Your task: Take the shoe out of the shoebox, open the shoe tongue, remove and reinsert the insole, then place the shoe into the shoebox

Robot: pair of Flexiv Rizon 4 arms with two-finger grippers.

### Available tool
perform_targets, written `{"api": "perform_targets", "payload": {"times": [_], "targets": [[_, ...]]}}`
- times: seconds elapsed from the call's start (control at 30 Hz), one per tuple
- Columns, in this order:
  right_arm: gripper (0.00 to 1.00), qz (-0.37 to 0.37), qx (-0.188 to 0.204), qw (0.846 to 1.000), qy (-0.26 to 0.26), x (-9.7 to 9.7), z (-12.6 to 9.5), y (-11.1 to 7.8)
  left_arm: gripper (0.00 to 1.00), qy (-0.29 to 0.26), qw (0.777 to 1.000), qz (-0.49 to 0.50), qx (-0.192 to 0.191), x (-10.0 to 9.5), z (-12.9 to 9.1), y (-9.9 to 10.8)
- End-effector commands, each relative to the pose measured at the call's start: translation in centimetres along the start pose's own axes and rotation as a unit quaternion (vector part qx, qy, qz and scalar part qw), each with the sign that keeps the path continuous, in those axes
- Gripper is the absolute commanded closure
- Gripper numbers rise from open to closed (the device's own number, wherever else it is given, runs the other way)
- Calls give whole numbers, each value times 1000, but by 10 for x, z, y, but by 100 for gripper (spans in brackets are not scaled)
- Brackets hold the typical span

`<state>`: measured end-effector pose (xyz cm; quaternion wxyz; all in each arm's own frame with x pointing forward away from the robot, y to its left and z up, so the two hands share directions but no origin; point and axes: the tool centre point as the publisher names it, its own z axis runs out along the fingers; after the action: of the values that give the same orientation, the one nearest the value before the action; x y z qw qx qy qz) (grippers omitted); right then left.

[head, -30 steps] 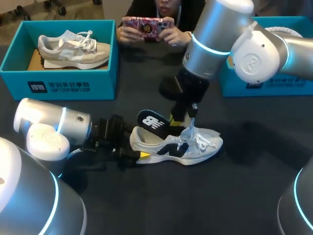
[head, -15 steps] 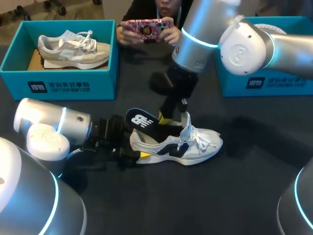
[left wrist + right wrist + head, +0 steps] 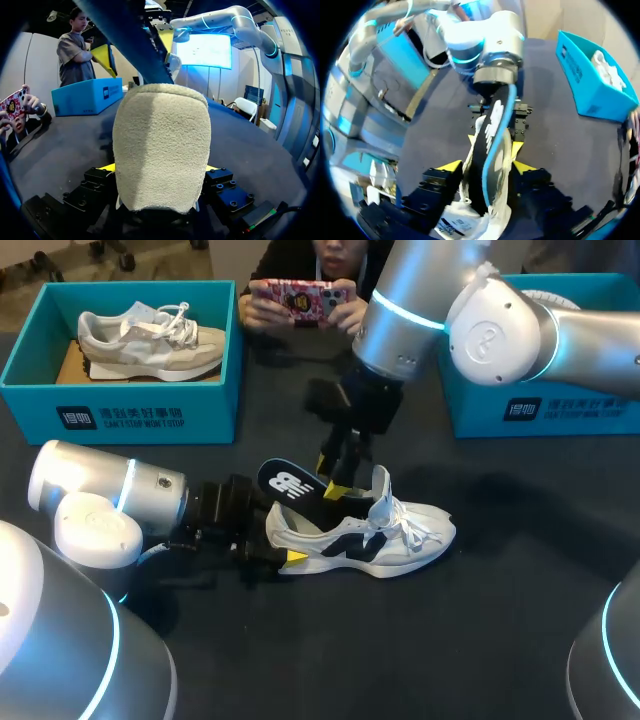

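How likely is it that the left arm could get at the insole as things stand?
Probably not: the left tool is shut on the heel of the shoe, and the insole, partly out of the shoe, has the right tool open beside it.

The shoe point(image 3: 370, 535) is lying on the table point(image 3: 480, 640), toe pointing to 3 o'clock. The insole point(image 3: 292, 486) is sticking out of its heel. The left jaws are gripping the heel from 9 o'clock, the right jaws are open beside the insole at 12. One shoebox point(image 3: 120, 415), holding another shoe point(image 3: 150, 340), is sitting at 10 o'clock, a second shoebox point(image 3: 560, 410) at 2.
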<state>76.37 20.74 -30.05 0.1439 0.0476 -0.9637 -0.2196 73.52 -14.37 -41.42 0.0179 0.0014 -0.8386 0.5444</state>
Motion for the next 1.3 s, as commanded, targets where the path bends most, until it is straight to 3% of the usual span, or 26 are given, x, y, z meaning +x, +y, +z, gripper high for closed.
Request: {"api": "perform_targets", "payload": {"times": [0.03,0.47,0.53,1.0,1.1,1.2,1.3], "targets": [[0,-12,1,1000,-17,2,-11,-2,100,0,1000,0,-1,0,2,2],[0,-13,4,1000,-18,2,-11,0,100,0,1000,0,-1,0,2,2],[0,14,0,1000,-11,4,-10,4,100,0,1000,0,-1,0,2,2],[0,122,-89,988,1,12,12,11,100,0,1000,0,-1,0,2,2],[27,131,-106,986,6,15,18,9,100,0,1000,0,-1,0,2,2],[31,132,-115,984,21,16,21,8,100,0,1000,0,-1,0,2,2],[43,129,-121,984,32,16,23,9,100,0,1000,0,-1,0,2,2]]}}
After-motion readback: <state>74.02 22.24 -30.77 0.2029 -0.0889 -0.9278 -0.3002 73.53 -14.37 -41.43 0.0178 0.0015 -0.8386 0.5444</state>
